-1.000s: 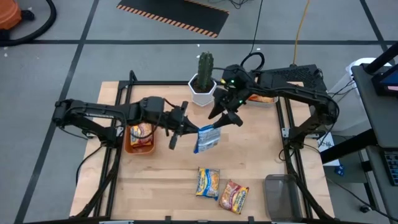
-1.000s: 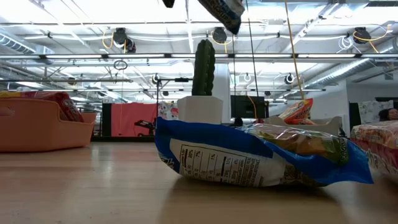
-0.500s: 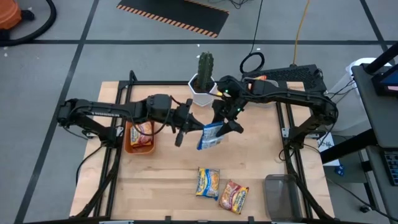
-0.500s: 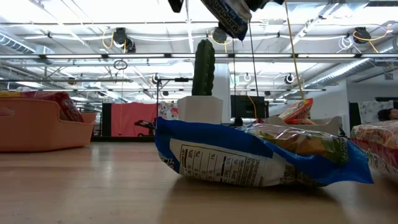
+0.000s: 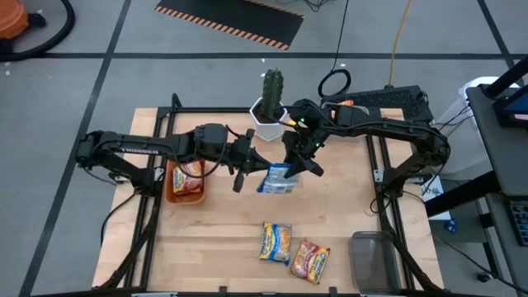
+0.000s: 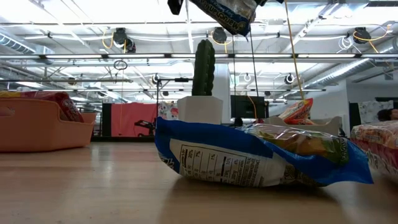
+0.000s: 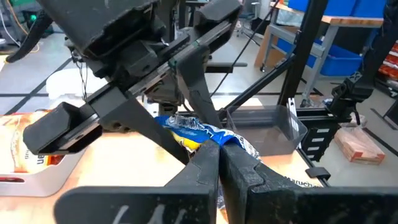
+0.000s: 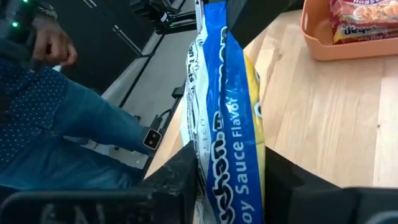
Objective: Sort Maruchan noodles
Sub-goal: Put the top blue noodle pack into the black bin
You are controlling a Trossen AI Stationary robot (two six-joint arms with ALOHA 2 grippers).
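Observation:
A blue Maruchan noodle packet [image 5: 276, 178] hangs in the air over the middle of the table, between my two grippers. My left gripper [image 5: 257, 167] is shut on its left end. My right gripper [image 5: 290, 169] reaches in from the far right, with its fingers closed on the packet's right part. In the low view the packet [image 6: 224, 12] shows at the top edge. Two more packets [image 5: 276, 242] [image 5: 311, 260] lie flat near the front edge. An orange bin [image 5: 186, 181] at the left holds red-orange packets. My left gripper pinches the packet's sealed end edge [image 7: 208, 138] between its two fingers, coming in roughly level from the table's left. The packet is clear of the table. My right gripper has the packet's body [image 8: 214, 155] between its two fingers [image 8: 180, 171], one on each flat face. It comes slanting down from the far right. The packet stands edge-on in the gap, lifted clear.
A cactus in a white pot [image 5: 270, 107] stands just behind the grippers. A clear bin [image 5: 351, 129] with a packet sits at the far right, a grey bin [image 5: 373, 260] at the front right. A person [image 8: 74, 118] stands beside the table.
My right gripper has moved toward the table's front and down onto the held packet, and its fingers have closed around it. My left gripper has carried the packet a little to the right. The packet has turned from hanging slanted to lying more level.

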